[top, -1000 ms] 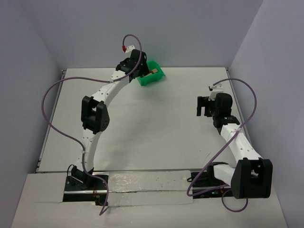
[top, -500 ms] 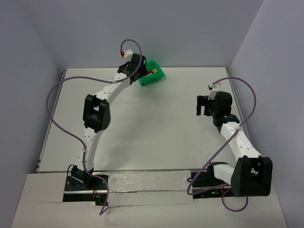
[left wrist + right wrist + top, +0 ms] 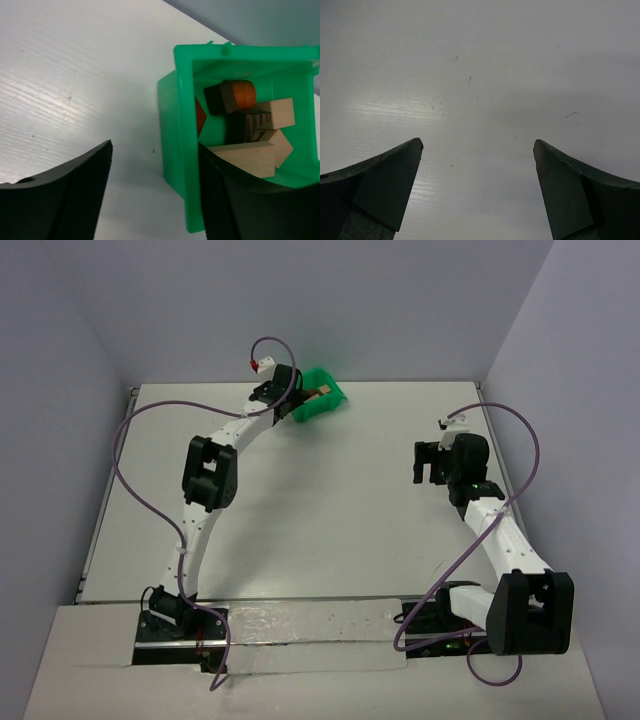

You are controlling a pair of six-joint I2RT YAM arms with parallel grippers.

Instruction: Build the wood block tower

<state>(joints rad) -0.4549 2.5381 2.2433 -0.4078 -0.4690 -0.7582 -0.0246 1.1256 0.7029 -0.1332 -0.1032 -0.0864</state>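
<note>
Rear overhead, two downward wrist close-ups

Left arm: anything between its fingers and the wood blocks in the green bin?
Yes: a side wall of the green plastic bin. The left gripper straddles it, one finger outside over the white table, the other over the inside, next to the light tan wooden blocks. No lid covers them.

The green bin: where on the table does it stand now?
In the top view the green bin stands at the far edge of the table, left of centre, with one side wall between the open fingers of the left gripper.
</note>
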